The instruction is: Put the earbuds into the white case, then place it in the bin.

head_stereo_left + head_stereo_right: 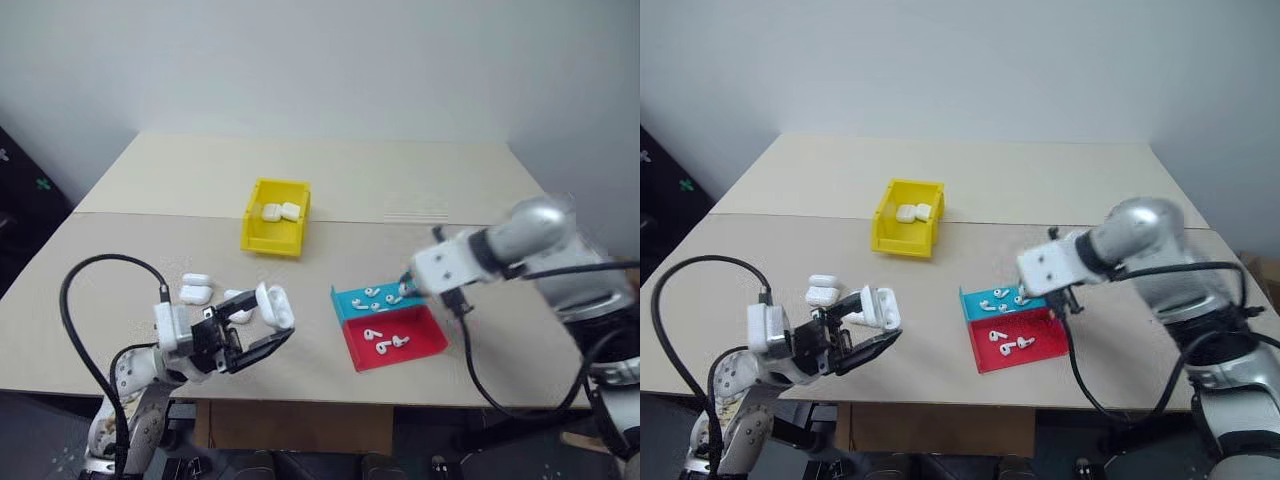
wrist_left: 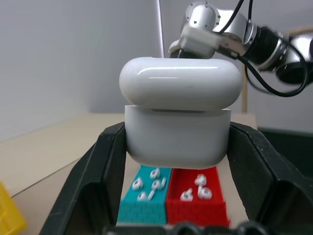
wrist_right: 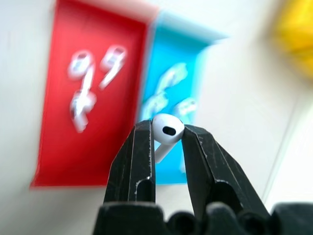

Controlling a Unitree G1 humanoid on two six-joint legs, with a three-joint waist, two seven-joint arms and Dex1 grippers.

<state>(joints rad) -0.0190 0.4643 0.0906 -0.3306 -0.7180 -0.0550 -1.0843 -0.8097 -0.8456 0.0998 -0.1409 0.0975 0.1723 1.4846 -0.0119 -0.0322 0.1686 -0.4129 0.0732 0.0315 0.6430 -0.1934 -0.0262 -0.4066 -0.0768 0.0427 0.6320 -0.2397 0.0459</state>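
Observation:
My left gripper point(image 1: 262, 325) is shut on the white case point(image 1: 272, 305), held above the table's front left with its lid point(image 2: 181, 81) tipped open. My right gripper point(image 3: 166, 134) is shut on one small white earbud point(image 3: 168, 126), pinched by its head with the stem hanging between the fingers. It hovers over the blue tray point(image 1: 345, 300), where several more earbuds point(image 1: 378, 297) lie. The yellow bin point(image 1: 270, 240) stands behind, in the middle of the table, with two white cases point(image 1: 280, 211) inside.
A red tray point(image 1: 425, 335) with three earbuds point(image 1: 385, 340) adjoins the blue tray on its near side. Spare white cases point(image 1: 196, 288) lie on the table just behind my left gripper. A black cable point(image 1: 80, 300) loops up from my left arm.

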